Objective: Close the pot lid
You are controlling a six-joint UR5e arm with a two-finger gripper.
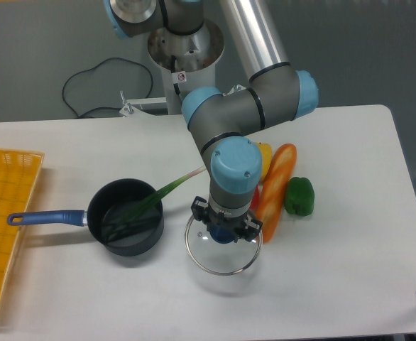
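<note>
My arm drops from top centre, wrist pointing straight down at frame centre-bottom. Lid [223, 250]: clear glass, silver rim, blue knob, held above table [350, 270] just right of pot [126, 217]; pot w/ blue handle out left, green stalk inside. My gripper [224, 229] is clamped on the knob

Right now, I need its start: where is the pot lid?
The pot lid hangs above the table's near-centre, held by the gripper, just right of the pot and left of the carrot.
</note>
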